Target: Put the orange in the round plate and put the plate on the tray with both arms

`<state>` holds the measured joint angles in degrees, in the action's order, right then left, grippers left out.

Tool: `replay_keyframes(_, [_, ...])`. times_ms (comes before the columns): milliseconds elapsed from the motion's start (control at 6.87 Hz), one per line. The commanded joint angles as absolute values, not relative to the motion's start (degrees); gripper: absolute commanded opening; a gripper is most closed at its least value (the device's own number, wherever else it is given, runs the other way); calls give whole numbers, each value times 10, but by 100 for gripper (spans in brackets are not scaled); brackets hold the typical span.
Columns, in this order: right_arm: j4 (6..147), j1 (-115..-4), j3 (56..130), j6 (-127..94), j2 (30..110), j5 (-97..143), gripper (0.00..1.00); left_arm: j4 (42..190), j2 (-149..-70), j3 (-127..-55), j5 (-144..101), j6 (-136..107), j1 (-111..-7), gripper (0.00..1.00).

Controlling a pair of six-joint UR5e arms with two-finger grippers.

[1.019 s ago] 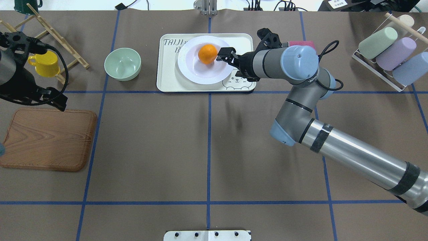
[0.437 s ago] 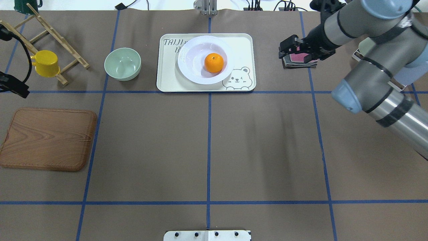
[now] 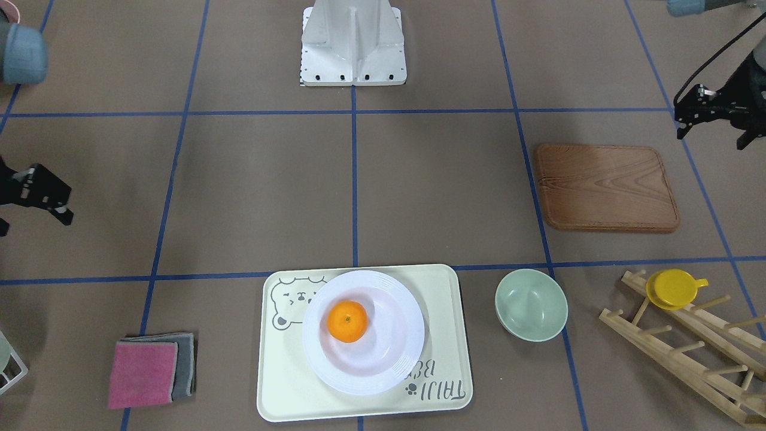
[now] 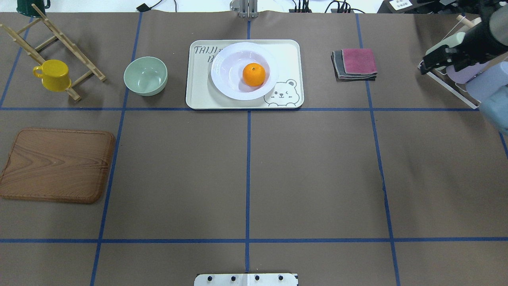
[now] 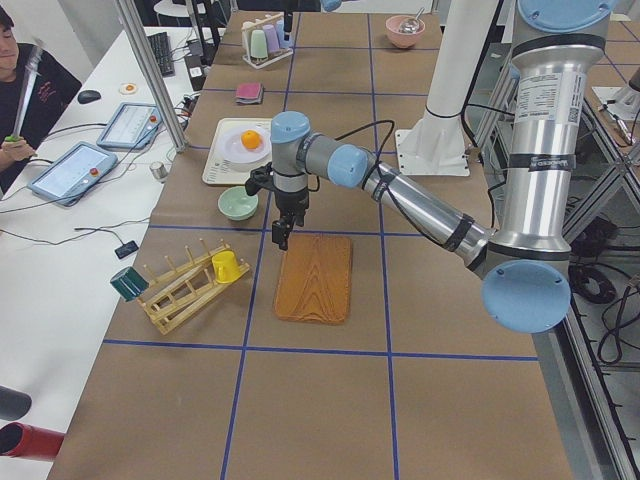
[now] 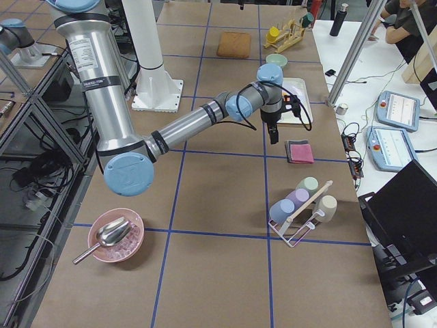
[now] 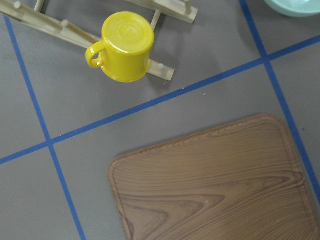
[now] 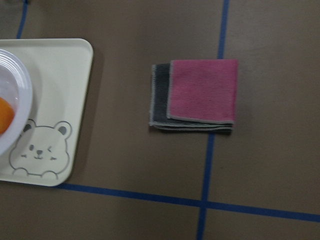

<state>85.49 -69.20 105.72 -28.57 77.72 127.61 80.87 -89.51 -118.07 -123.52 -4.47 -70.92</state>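
The orange [image 4: 254, 74] lies in the round plate [image 4: 227, 67], which rests on the tray [image 4: 287, 55] at the table's far middle; the front-facing view shows the orange [image 3: 347, 321], plate [image 3: 395, 353] and tray [image 3: 443, 299] alike. My right gripper [image 4: 430, 63] hangs open and empty at the far right edge, well away from the tray, and it also shows in the front-facing view [image 3: 35, 218]. My left gripper [image 3: 712, 136] is open and empty, beyond the wooden board's outer corner. It is outside the overhead view.
A mint-green bowl [image 4: 145, 75] stands left of the tray. Further left, a yellow cup [image 4: 53, 75] hangs on a wooden rack [image 4: 85, 65]. A wooden board [image 4: 57, 165] lies front left. Folded pink and grey cloths [image 4: 355, 63] lie right of the tray, beside a wire rack of cups [image 6: 300, 205].
My right gripper has drawn back from the plate to the far right edge. The orange has settled in the plate's middle. My left arm has left the overhead view.
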Motion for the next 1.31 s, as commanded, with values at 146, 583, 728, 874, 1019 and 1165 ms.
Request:
replay_keyframes(146, [958, -805, 1065, -47, 865, 1291, 100, 882, -857, -1115, -1244, 47, -779, 98])
replay_keyframes(583, [955, -878, 1062, 5, 965, 1341, 100, 900, -826, -1088, -1290, 55, -799, 98])
replay_keyframes(728, [954, -881, 1063, 5, 969, 1341, 100, 900, -826, -1083, -1291, 55, -804, 98])
replay_keyframes(874, [954, -882, 1064, 5, 969, 1342, 100, 900, -826, -1083, -1291, 54, -804, 98])
replay_keyframes(1019, [954, -882, 1065, 5, 969, 1342, 100, 900, -826, -1083, -1291, 54, -805, 98])
replay_keyframes(1165, [954, -882, 1066, 5, 968, 1342, 100, 900, -826, -1084, -1291, 54, -805, 98])
